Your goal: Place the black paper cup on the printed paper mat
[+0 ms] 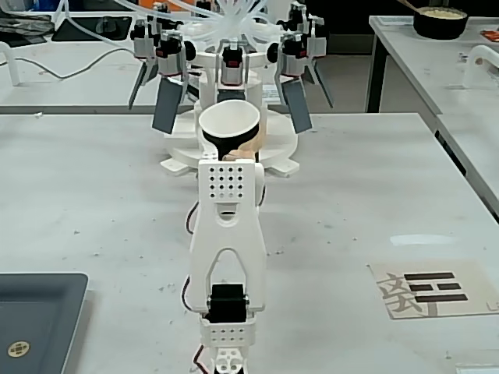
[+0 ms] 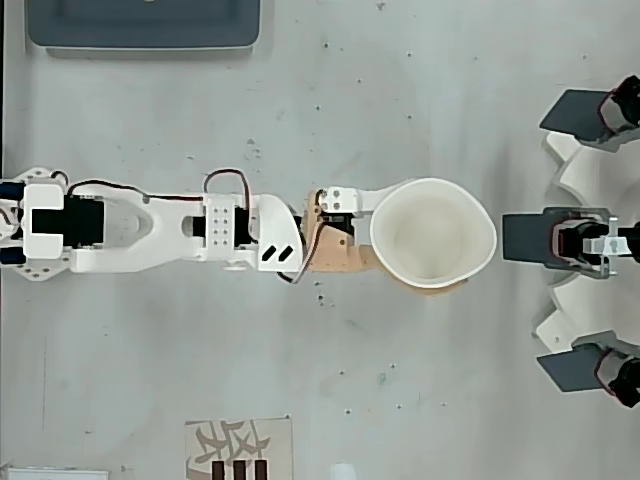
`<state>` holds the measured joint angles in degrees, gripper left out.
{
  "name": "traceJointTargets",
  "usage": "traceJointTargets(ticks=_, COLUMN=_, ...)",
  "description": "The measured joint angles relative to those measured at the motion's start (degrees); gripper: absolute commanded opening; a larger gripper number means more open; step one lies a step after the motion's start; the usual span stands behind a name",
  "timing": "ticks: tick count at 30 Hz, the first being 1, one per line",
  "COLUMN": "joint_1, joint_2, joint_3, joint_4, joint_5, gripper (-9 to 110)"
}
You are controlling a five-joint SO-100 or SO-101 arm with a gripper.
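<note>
white table [image 1: 93, 195] filling the fixed view, speckled with small dark marks. white arm [image 1: 228, 257] stretched straight out from the near edge toward the far side; in the overhead view, running left to right across the middle. beyond it, at the far edge, a white multi-armed rig [image 1: 234, 54] with dark grey paddles and clear tubes. dark grey tray [image 1: 35, 319] at the near left corner of the fixed view, top left in the overhead view. black paper cup [image 2: 432, 232] clasped by the gripper [image 2: 385, 240] at the arm's tip, mouth up and tipped slightly, white inside showing (its black wall only glimpsed below the rim in the fixed view), squeezed a little out of round. printed paper mat [image 1: 433, 290] lying flat at the near right of the fixed view, well apart from the cup, partly cut off at the bottom edge of the overhead view.
</note>
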<state>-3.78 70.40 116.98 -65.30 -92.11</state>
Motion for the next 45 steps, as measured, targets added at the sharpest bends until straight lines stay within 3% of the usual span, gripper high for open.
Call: traceJointTargets(ticks=45, joint_1=0.7, joint_2=0.0, joint_3=1.6, joint_4=-0.4, joint_5=0.0, gripper=7)
